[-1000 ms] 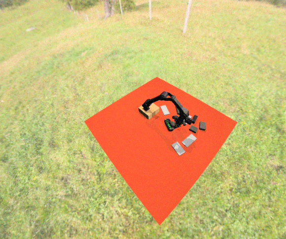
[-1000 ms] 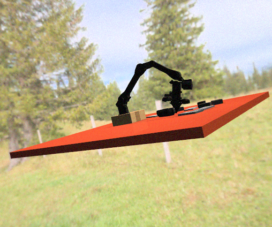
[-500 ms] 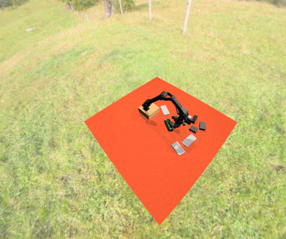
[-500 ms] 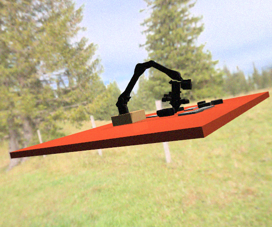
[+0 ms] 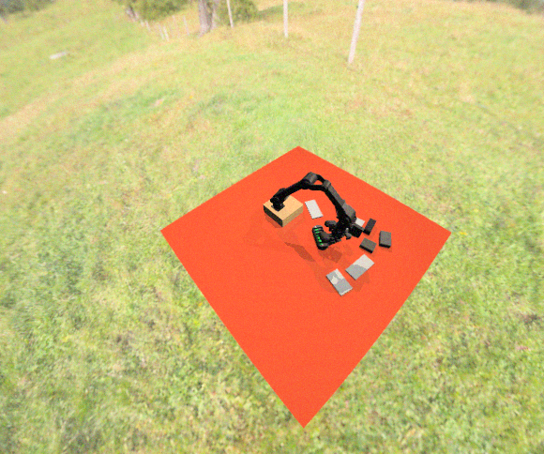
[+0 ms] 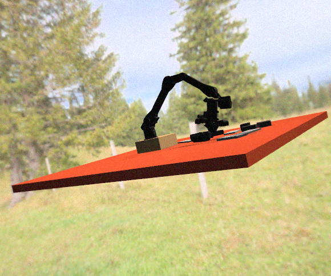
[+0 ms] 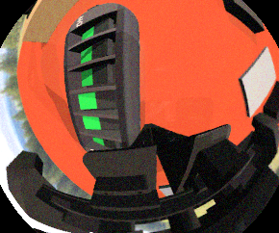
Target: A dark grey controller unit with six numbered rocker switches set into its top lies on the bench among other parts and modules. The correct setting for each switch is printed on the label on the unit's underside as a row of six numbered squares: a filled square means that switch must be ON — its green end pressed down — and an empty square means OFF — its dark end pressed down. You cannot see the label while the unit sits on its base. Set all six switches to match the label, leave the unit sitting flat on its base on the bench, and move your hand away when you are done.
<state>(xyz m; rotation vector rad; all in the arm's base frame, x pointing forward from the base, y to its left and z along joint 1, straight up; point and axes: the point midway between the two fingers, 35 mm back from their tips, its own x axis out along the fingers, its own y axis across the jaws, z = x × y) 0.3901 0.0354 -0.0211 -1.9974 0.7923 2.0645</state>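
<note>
The dark grey controller unit (image 5: 317, 236) (image 6: 200, 136) (image 7: 130, 72) sits on its base on the red bench, switches facing up. In the wrist view its six rockers run in a row between dark ribs, green ends to the left and dark ends to the right. Green shows on all six; which ends are pressed down I cannot tell for certain. The label on the underside is hidden. My gripper (image 6: 212, 135) (image 7: 148, 127) is shut and empty, pointing down low beside the unit's long side, close to its lower end in the wrist view. Whether it touches the unit is unclear.
A tan block (image 5: 290, 209) (image 6: 168, 142) (image 7: 49, 21) carries the arm's base. Pale flat plates (image 5: 313, 208) (image 5: 359, 266) (image 5: 339, 282) (image 7: 260, 82) lie around the unit. Several small dark modules (image 5: 385, 239) (image 5: 368, 245) (image 6: 263, 124) lie beyond the hand, away from the base.
</note>
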